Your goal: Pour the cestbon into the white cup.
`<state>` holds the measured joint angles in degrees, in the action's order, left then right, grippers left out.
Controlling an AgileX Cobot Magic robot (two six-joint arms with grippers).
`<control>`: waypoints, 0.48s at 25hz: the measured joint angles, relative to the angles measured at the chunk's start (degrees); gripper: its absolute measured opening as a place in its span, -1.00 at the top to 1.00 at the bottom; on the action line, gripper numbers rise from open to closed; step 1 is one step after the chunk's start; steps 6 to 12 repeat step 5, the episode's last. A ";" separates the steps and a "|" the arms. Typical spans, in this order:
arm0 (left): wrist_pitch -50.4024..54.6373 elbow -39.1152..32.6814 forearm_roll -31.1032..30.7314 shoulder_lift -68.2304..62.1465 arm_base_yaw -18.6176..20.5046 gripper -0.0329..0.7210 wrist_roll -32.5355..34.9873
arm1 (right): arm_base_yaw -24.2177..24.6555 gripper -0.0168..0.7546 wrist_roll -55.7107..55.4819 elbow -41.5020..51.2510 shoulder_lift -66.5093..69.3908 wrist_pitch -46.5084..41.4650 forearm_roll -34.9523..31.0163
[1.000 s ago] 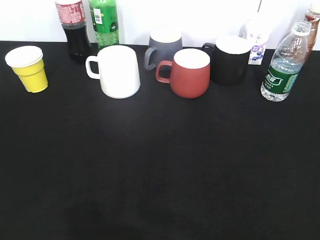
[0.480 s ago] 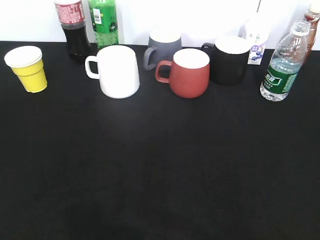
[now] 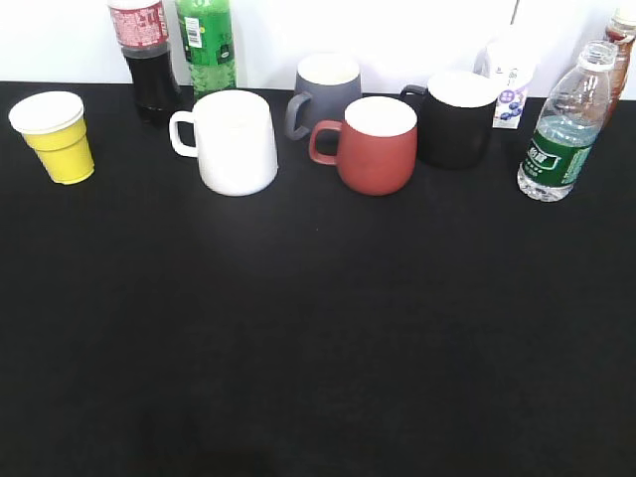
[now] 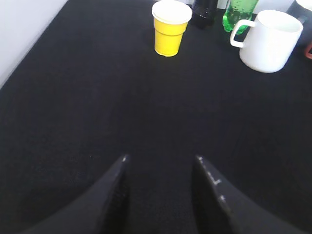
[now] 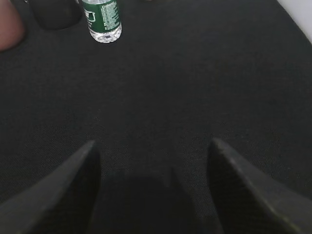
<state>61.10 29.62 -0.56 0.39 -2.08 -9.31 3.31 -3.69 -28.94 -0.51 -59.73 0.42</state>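
The cestbon (image 3: 563, 131), a clear bottle with a dark green label and clear cap, stands upright at the far right of the black table; its lower part shows in the right wrist view (image 5: 102, 19). The white cup (image 3: 234, 142), a large white mug with its handle to the left, stands at back left and shows in the left wrist view (image 4: 269, 40). My left gripper (image 4: 161, 158) is open and empty, well short of the cup. My right gripper (image 5: 152, 142) is open and empty, well short of the bottle. Neither gripper shows in the exterior view.
A yellow paper cup (image 3: 55, 136) stands far left. A cola bottle (image 3: 146, 60) and a green soda bottle (image 3: 208, 45) stand behind the white cup. A grey mug (image 3: 325, 91), a red mug (image 3: 373, 144), a black mug (image 3: 454, 117) and a small carton (image 3: 509, 81) line the back.
The exterior view has shifted very slightly; the objects stand where they were. No gripper has come into that view.
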 joint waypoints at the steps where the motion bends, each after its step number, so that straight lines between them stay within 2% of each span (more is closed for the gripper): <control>1: 0.00 0.00 0.00 0.00 0.00 0.07 0.00 | 0.00 -0.40 0.00 0.00 0.00 0.00 0.00; 12: 0.00 0.00 0.00 0.00 0.00 0.07 0.00 | 0.00 -0.40 0.00 0.00 0.00 0.00 0.00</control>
